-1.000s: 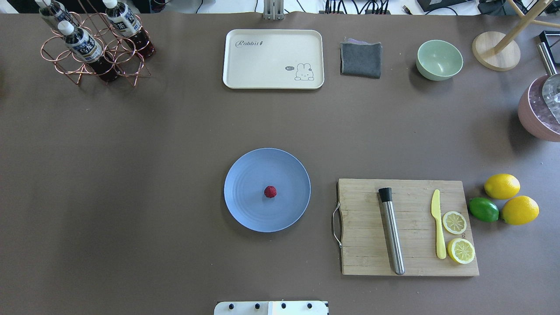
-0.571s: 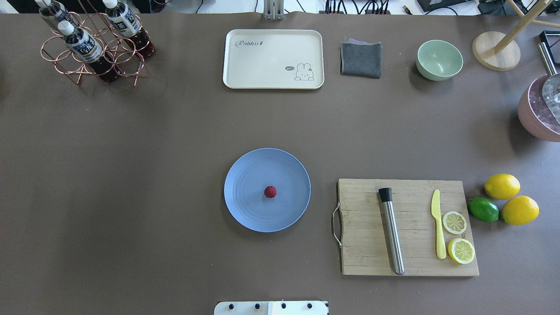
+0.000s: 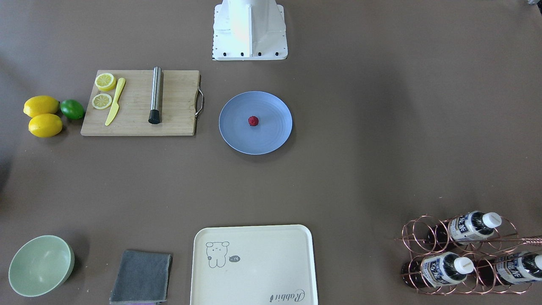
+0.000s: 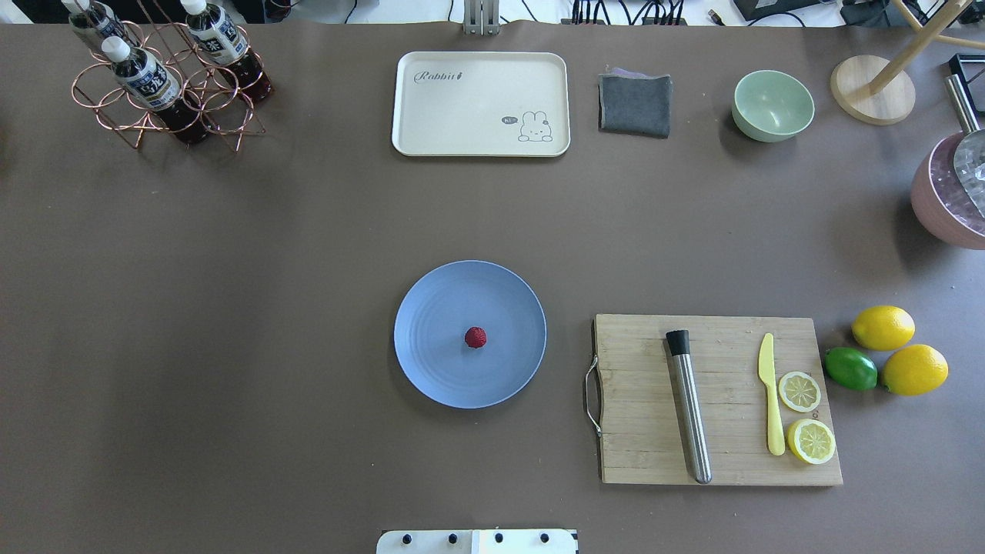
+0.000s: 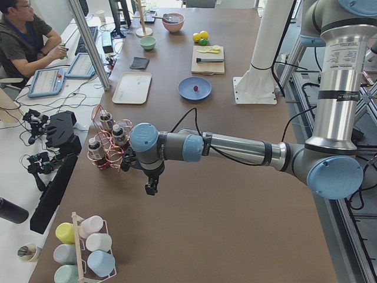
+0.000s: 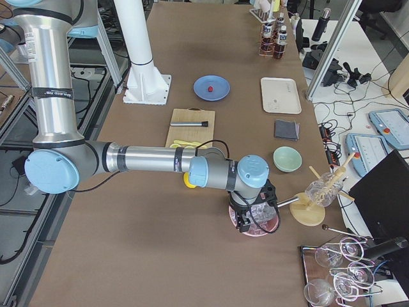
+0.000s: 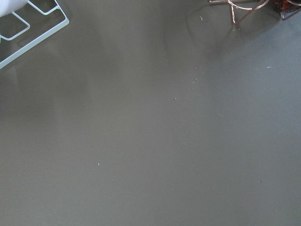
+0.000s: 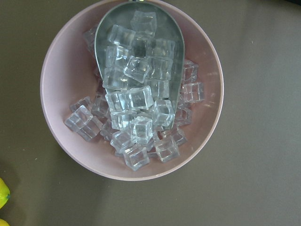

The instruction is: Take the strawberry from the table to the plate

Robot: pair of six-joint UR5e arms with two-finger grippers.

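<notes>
The small dark-red strawberry lies in the middle of the light-blue plate, which sits on the brown table. Neither gripper is near it. My left gripper hangs over bare table beside the copper bottle rack, far out at the left end. My right gripper hovers over the pink bowl of ice cubes at the right end. Both grippers show only in the side views, so I cannot tell whether they are open or shut.
A wooden cutting board with a steel muddler, yellow knife and lemon slices lies right of the plate. Lemons and a lime lie beyond it. A cream tray, grey cloth and green bowl line the far edge.
</notes>
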